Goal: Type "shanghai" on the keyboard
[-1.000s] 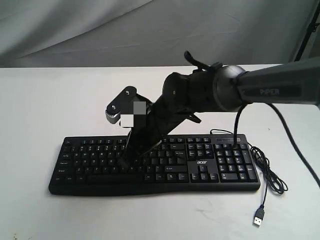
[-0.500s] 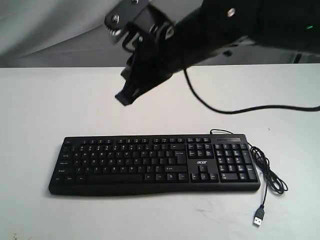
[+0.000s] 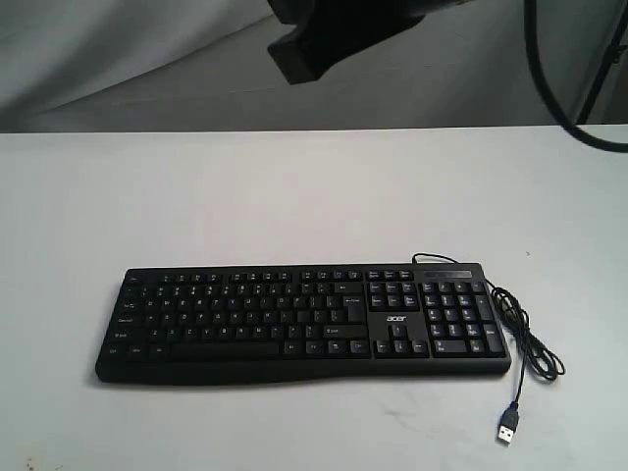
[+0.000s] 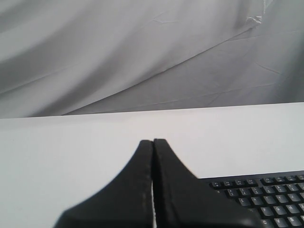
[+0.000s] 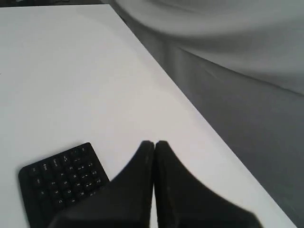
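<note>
The keyboard (image 3: pixel 304 322) lies flat on the white table (image 3: pixel 294 196) in the exterior view. Its cable (image 3: pixel 530 339) loops off the number-pad end to a loose USB plug (image 3: pixel 507 429). The right gripper (image 3: pixel 294 61) hangs high above the keyboard. In the left wrist view the left gripper (image 4: pixel 153 141) is clenched on nothing, well above the table. In the right wrist view the right gripper's fingers (image 5: pixel 137 171) are pressed together, empty, well above the keyboard.

left gripper (image 4: pixel 153 142): jaws together | right gripper (image 5: pixel 154 143): jaws together, apparently held high
</note>
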Available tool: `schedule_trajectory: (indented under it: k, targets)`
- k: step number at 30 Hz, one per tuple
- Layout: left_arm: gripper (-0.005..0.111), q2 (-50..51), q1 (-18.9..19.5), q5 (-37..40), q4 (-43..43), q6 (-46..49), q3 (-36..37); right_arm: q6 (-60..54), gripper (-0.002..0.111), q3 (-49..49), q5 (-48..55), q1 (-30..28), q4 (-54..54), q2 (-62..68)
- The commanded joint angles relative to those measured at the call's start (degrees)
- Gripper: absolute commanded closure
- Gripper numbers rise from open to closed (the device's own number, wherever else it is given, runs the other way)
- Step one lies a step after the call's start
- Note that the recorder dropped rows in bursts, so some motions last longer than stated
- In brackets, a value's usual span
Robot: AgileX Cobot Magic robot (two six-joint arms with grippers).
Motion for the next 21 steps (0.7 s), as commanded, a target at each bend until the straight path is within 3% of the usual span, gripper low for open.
schedule_trajectory:
  k: [1, 11, 21]
  targets:
    - [0.107, -0.14, -0.37, -0.34, 0.00, -0.15, 0.10, 0.41, 0.108, 0.03, -2.19, -0.39, -0.85, -1.54]
    - [0.107, -0.14, -0.37, -0.34, 0.00, -0.15, 0.10, 23.17, 0.108, 2.04, -6.38, -8.34, -6.41, -3.19]
    - [0.107, -0.14, -0.37, -0.34, 0.00, -0.15, 0.10, 25.40, 0.108, 25.90, -16.78, -23.85, -5.89, -16.92]
